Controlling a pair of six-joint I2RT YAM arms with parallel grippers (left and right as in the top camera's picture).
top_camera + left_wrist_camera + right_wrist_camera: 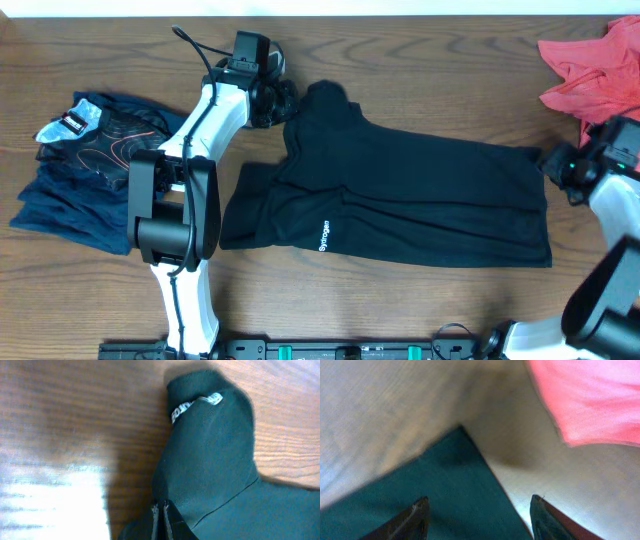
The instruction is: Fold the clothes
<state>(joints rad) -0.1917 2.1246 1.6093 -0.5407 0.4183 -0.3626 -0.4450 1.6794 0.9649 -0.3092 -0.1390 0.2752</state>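
Note:
The black T-shirt (420, 190) lies spread across the middle of the wooden table, with small white lettering (323, 235) near its front left. My left gripper (283, 100) is at the shirt's back left corner. In the left wrist view its fingers (161, 512) are shut on a fold of the shirt (215, 450), and a raised sleeve with white lettering (195, 405) lies ahead. My right gripper (552, 165) is at the shirt's right edge. It is open (479, 502), and the shirt's corner (445, 495) lies between its fingers.
A pink garment (595, 65) lies at the back right, just beyond the right gripper, and also shows in the right wrist view (590, 395). At the left, a black garment with red lines (110, 140) rests on a navy-blue garment (70, 205).

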